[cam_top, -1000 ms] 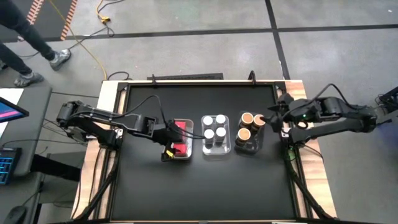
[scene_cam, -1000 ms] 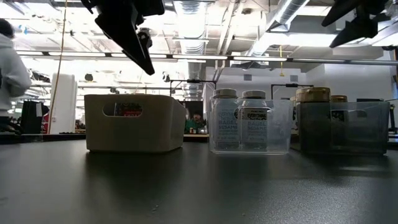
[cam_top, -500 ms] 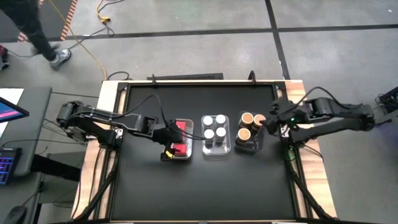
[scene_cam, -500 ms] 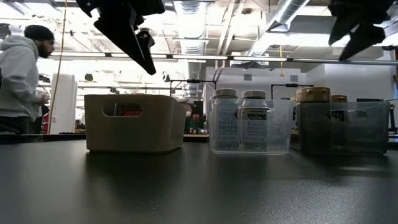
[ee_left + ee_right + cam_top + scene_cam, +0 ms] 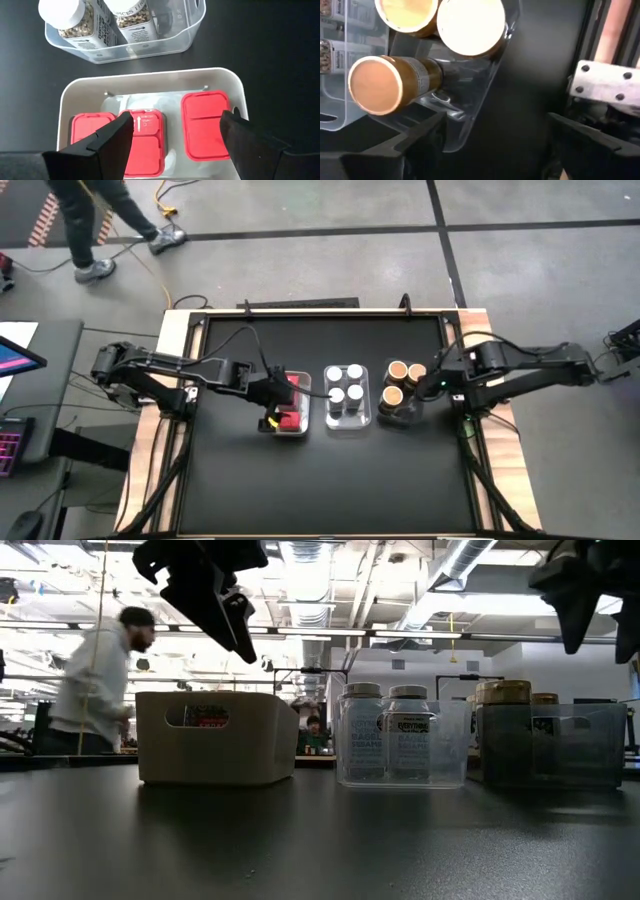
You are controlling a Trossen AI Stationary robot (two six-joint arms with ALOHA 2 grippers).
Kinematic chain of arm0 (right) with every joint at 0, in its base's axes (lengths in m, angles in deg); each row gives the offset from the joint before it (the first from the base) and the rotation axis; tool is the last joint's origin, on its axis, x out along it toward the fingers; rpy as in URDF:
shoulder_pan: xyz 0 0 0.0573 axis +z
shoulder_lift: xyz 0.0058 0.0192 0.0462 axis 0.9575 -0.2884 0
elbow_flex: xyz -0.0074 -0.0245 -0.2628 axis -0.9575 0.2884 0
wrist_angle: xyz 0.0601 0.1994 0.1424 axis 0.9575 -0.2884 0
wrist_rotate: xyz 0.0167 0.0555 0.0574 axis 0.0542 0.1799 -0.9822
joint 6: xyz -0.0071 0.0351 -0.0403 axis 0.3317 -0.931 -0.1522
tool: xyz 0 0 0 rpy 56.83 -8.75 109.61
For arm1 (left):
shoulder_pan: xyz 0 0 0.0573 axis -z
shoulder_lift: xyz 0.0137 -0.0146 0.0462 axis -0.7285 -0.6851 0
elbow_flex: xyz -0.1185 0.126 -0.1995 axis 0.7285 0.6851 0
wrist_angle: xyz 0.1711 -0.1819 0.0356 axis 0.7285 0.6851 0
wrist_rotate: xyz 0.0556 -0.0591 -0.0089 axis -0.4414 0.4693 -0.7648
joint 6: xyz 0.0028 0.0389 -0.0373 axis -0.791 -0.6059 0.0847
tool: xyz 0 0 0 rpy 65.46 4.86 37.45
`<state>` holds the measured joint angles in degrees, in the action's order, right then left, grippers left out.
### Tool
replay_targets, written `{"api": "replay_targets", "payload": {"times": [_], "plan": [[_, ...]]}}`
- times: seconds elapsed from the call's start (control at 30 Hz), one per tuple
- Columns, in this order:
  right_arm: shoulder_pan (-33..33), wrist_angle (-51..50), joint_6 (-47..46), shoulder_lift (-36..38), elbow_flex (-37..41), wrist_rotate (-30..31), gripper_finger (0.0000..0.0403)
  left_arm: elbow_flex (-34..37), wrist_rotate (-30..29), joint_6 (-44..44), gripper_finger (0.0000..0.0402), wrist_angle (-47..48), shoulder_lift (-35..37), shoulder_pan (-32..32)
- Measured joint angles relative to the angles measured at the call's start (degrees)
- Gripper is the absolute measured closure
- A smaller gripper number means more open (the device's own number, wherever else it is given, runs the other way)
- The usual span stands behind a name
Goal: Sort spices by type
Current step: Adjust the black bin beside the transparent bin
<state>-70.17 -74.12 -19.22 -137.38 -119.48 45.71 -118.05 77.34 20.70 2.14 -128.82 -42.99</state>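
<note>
Red boxes (image 5: 145, 142) in white tray (image 5: 150, 80)

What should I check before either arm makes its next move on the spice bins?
1. Left gripper open, holding nothing, over the red boxes: ok.
2. Right gripper open, empty, beside the tan-lidded jars: ok.
3. Red boxes alone in the white bin: ok.
4. White-lidded jars alone in the middle tray: ok.
5. Loose spices on the table: none seen, ok.
6. Fourth tan jar present: cannot tell.
</note>
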Motion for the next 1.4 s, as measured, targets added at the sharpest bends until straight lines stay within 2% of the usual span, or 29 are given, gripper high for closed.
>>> {"api": "replay_targets", "payload": {"times": [0.17,0.33,0.47,0.63,0.77,0.9,1.17,1.4], "plan": [[0.1,0.8,-2.3,-4.1,0.6,-2.9,0.0063,0.0,0.2,-1.3,0.0116,0.6,0.0,-1.5],[3.4,9.2,-5.4,-5.6,8.4,-7.0,0.0082,0.0,2.3,-2.3,0.0116,1.7,0.0,-3.5],[7.6,16.9,-11.1,-5.1,13.3,-7.2,0.0092,0.0,3.4,-3.5,0.0116,1.7,0.0,-4.4],[9.8,18.1,-14.9,-5.2,16.1,-7.1,0.0106,0.0,3.4,-5.5,0.0116,1.7,0.0,-5.3],[9.6,18.6,-15.1,-5.3,16.7,-6.6,0.0133,0.0,3.4,-6.3,0.0116,1.5,0.0,-6.2],[8.7,19.0,-14.6,-5.6,16.7,-5.6,0.0182,0.0,3.3,-6.5,0.0116,1.4,0.0,-6.9],[8.0,19.7,-14.5,-5.6,16.6,-4.9,0.0312,0.0,3.3,-6.7,0.0116,1.4,0.0,-7.1],[8.0,19.9,-13.7,-5.6,16.6,-4.1,0.0375,0.0,3.3,-7.4,0.0116,1.4,0.0,-7.0]]}}
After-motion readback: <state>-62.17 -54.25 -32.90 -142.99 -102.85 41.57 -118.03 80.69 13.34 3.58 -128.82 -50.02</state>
